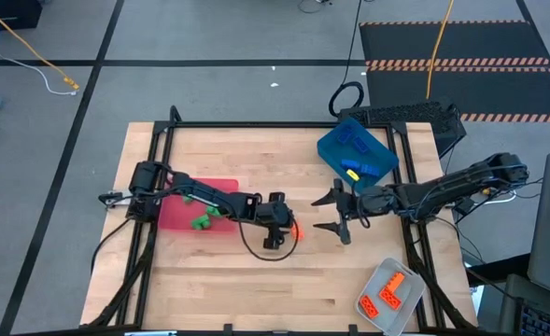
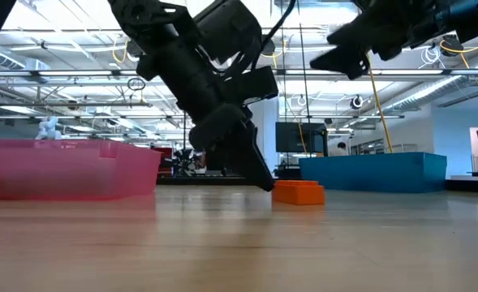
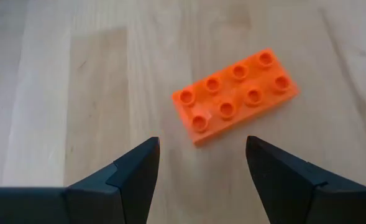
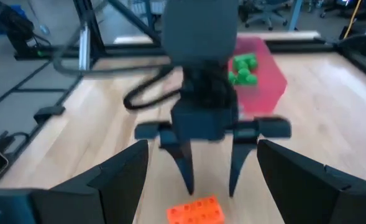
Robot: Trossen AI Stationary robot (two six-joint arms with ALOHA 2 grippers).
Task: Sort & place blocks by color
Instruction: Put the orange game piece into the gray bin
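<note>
Wooden table [image 1: 256, 280]; red tray [image 1: 176, 213], centre-left, holds green blocks [image 1: 203, 219]; left gripper [image 3: 201, 168] wide above orange block [image 3: 235, 93]; right gripper [image 1: 335, 213] apparently wide.

Wood table [image 1: 256, 280] w/ red tray [image 1: 176, 217], blue tray [image 1: 335, 149], clear-grey tray [image 1: 375, 276], orange block [image 3: 235, 93].

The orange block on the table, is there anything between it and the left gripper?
Nothing visible. The left gripper is open just above the orange block, which lies flat on bare wood with no other block beside it. The right gripper hangs open close by, facing it, but is not between the two.
</note>
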